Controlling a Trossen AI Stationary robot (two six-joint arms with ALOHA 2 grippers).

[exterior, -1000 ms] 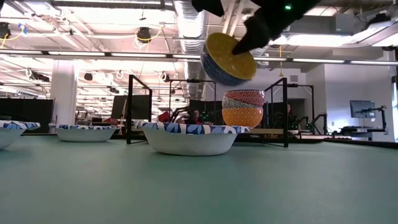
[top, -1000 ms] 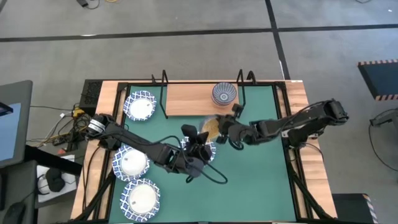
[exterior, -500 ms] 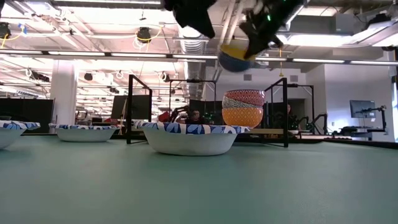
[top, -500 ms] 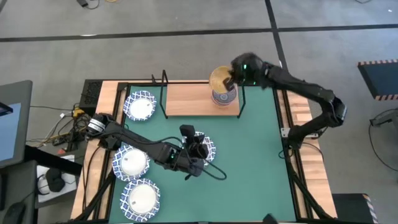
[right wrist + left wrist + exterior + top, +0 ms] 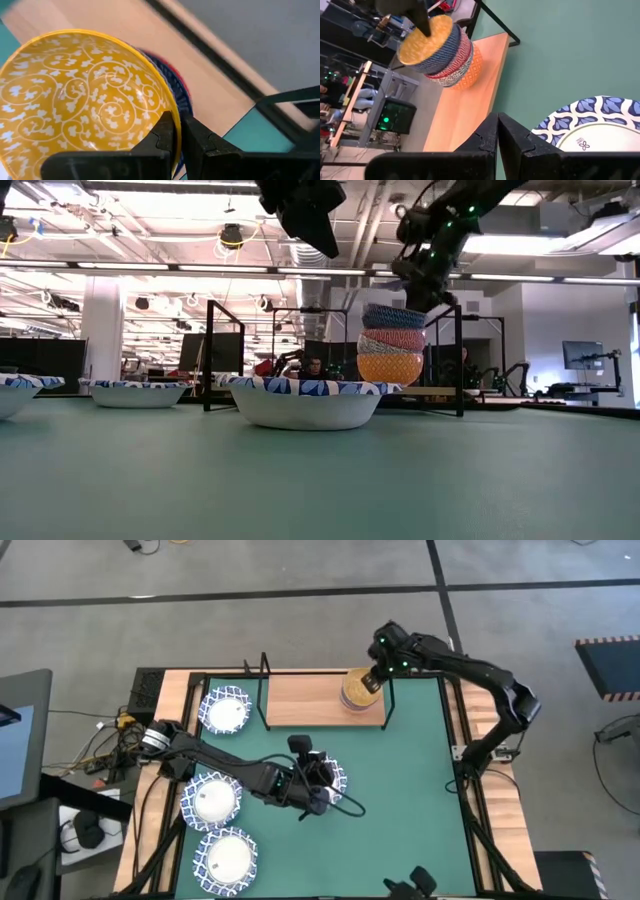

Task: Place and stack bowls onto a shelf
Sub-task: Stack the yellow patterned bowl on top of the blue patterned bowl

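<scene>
Right gripper (image 5: 372, 681), upper centre of the frame, jaws clamped on the yellow bowl's (image 5: 355, 688) rim; bowl tops the stack on the shelf (image 5: 300, 700). Left gripper (image 5: 322, 772), jaws together, mid-frame over a white bowl (image 5: 305, 402).

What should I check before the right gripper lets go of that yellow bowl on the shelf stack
1. Right gripper pinches the yellow bowl by its rim: ok.
2. Bowl is over the stack on the shelf: ok.
3. Bowl fully seated in the bowl below: cannot tell; in the left wrist view it looks tilted.
4. Stack stands upright and inside the shelf's edges: ok.
5. Left gripper is shut and away from the shelf, above the white bowl on the mat: ok.
6. Room above the stack for the gripper to lift out: ok.
</scene>
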